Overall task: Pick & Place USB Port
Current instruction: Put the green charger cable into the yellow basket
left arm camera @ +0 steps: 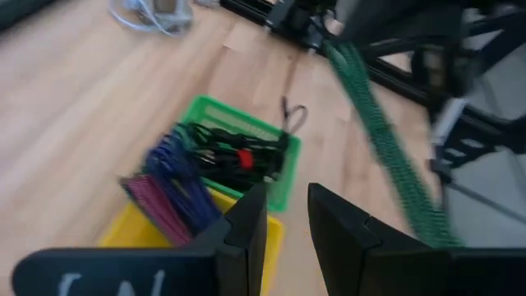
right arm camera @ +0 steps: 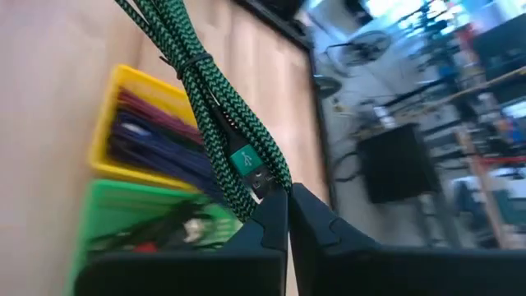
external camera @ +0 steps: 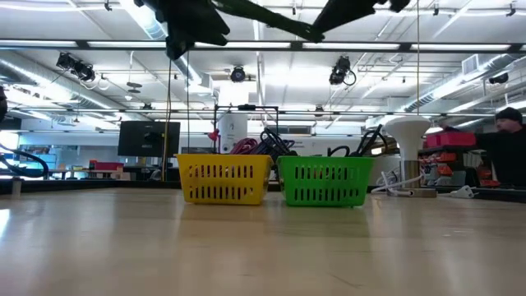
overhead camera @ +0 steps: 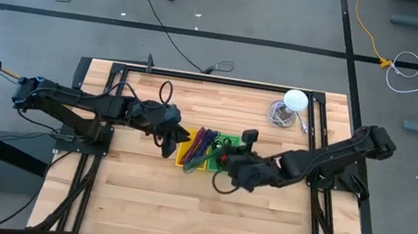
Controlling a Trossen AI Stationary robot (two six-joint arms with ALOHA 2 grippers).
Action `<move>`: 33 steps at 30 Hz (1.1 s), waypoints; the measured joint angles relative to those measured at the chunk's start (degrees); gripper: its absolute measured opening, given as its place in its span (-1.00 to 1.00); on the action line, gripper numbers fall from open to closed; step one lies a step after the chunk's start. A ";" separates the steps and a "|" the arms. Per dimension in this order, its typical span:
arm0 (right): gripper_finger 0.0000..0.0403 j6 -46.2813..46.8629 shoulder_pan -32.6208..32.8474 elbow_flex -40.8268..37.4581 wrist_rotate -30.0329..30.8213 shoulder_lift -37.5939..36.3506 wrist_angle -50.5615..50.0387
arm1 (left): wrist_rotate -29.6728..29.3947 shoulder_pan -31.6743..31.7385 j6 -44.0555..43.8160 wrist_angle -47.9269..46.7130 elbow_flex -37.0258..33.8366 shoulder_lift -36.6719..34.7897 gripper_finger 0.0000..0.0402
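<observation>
Because the right gripper (right arm camera: 283, 215) is clamped on the green-and-black braided USB cable (right arm camera: 205, 99) near its plug, the cable hangs above the green slotted plastic basket (overhead camera: 227, 148) mid-bench. Beside it, over the yellow slotted plastic basket (overhead camera: 185, 157), the left gripper (left arm camera: 286, 218) moves, fingers slightly parted, empty.

left gripper (left arm camera: 286, 215) — raised, jaws parted | right gripper (right arm camera: 288, 215) — raised, jaws clamped together

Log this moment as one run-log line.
right claw: shut on green braided cable | left claw: open over yellow basket | green basket: beside
</observation>
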 joint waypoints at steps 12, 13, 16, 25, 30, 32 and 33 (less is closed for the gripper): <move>-1.00 -7.93 -4.06 0.02 -1.23 1.73 3.34 | 15.48 1.14 -7.72 1.44 0.05 6.10 -0.52; -1.00 -8.11 -4.05 0.02 -1.59 1.81 3.55 | 16.46 1.36 -8.24 1.52 0.02 6.89 -0.52; -1.00 -8.48 -4.00 0.02 -1.65 2.00 3.17 | 20.22 2.03 -8.98 3.70 0.02 9.05 -0.52; -1.00 -6.12 -4.00 0.02 -3.51 1.97 1.25 | 28.40 4.06 -9.64 9.99 0.00 12.59 -0.52; -1.00 -4.18 -3.40 0.02 -2.73 1.97 -1.19 | 29.92 6.38 -9.60 10.02 0.00 12.56 -0.52; -1.00 -3.98 -3.11 0.02 -2.56 1.97 -1.74 | 30.37 6.98 -9.60 9.94 0.00 12.55 -0.52; -1.00 -3.97 -3.06 0.02 -2.54 1.97 -1.74 | 30.33 7.18 -9.60 9.96 0.00 12.55 -0.52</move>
